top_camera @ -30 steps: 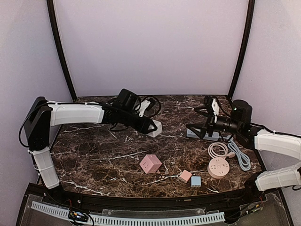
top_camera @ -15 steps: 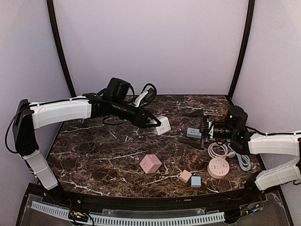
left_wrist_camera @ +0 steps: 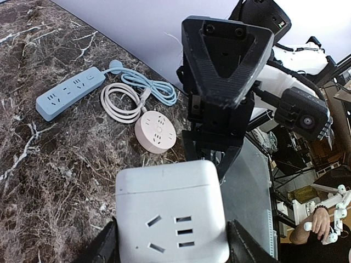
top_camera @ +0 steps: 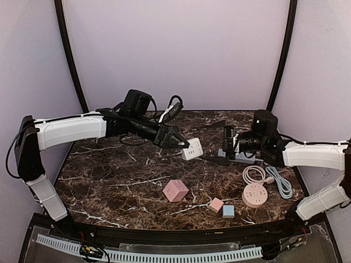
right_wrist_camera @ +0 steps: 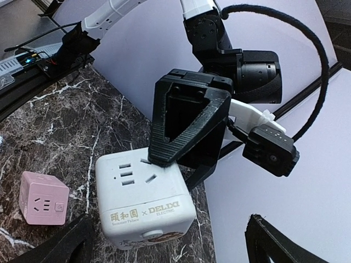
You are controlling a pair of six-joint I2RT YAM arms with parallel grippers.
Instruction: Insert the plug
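Note:
My left gripper (top_camera: 184, 144) is shut on a white cube socket (top_camera: 193, 149), held high over the table's middle back. In the left wrist view the cube (left_wrist_camera: 171, 213) fills the bottom, its slotted face up. My right gripper (top_camera: 210, 141) is open and empty, its fingers spread wide just right of the cube and facing it. In the right wrist view the cube (right_wrist_camera: 145, 197) lies between my open right gripper (right_wrist_camera: 170, 249) and the black left finger (right_wrist_camera: 186, 120) pressing its top. No plug is in either gripper. Loose plugs lie by the coiled cables (left_wrist_camera: 143, 94).
A blue power strip (top_camera: 237, 155) lies under the right arm, its pale blue cable (top_camera: 283, 185) beside it. A round pink socket (top_camera: 254, 195) with a coiled white cable (top_camera: 253, 175) sits at the right. A pink cube (top_camera: 175, 190), a small pink cube (top_camera: 216, 205) and a small blue cube (top_camera: 228, 211) lie in front.
My left arm has carried the white cube up and a little to the right. My right gripper has swung left from the blue strip towards the cube, staying open.

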